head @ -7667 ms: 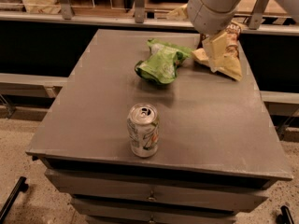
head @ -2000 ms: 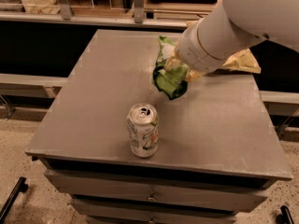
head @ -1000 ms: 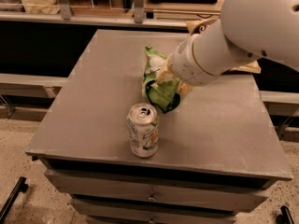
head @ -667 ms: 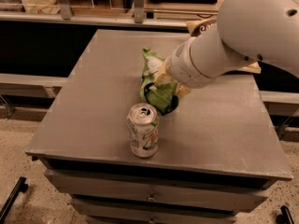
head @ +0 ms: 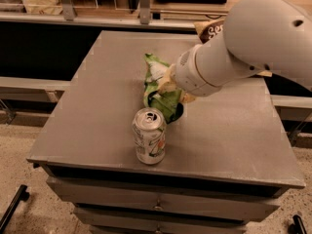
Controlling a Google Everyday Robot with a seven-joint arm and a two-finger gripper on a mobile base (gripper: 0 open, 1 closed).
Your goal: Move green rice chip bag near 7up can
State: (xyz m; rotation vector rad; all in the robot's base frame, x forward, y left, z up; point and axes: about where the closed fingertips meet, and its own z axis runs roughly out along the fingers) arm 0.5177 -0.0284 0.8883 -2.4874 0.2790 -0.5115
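The green rice chip bag (head: 156, 82) stands crumpled and upright near the middle of the table, just behind and a little right of the 7up can (head: 149, 136). Its lower edge is at the tabletop, close to the can's silver top. The can stands upright near the table's front edge. My gripper (head: 170, 89) reaches in from the right at the end of the thick white arm (head: 253, 43). It is opening on the right side of the bag. The arm's wrist hides part of the bag.
A larger tan-and-brown chip bag (head: 209, 29) lies at the back right of the grey table (head: 92, 111), mostly hidden behind my arm. Drawers run under the table's front edge. A counter with railing stands behind the table.
My gripper has carried the green bag from the back of the table forward and left, down to a spot just behind the can. The can has not moved.
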